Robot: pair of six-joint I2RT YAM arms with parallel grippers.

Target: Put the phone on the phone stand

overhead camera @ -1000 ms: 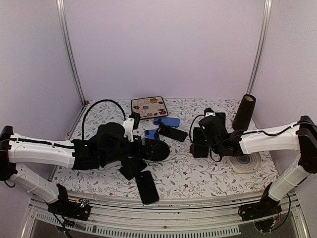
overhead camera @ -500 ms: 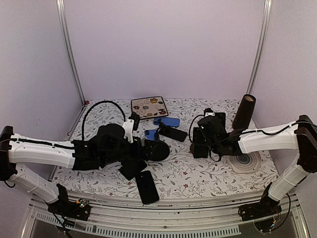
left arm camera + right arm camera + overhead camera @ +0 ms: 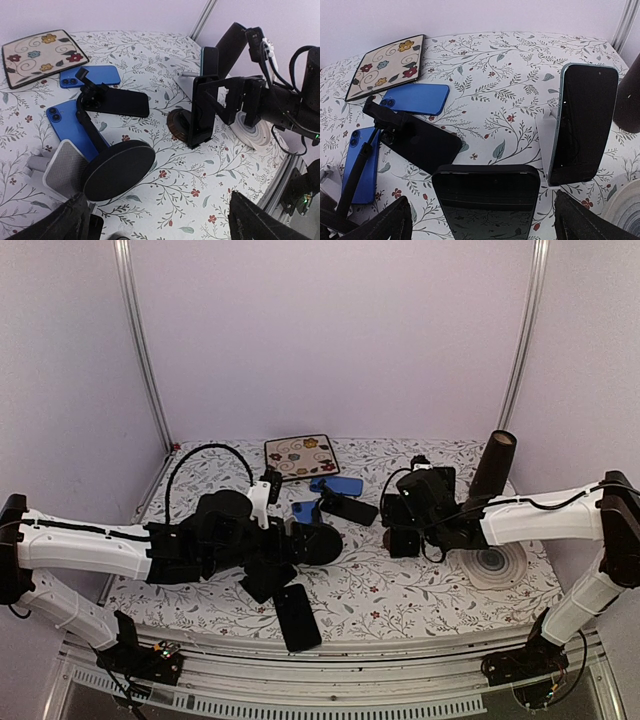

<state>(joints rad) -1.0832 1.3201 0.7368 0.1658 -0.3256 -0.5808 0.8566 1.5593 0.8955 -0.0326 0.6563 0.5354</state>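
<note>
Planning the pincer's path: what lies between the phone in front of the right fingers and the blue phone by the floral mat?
A black phone, seen in the right wrist view; otherwise bare cloth.

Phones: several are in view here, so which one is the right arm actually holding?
None: the right fingers are open, and the black phone in front of them stands upright. The two blue phones lie flat on the cloth, and another dark one stands upright.

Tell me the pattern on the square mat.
Cream mat with coloured flowers and dark swirls, clearest from the right wrist.
</note>
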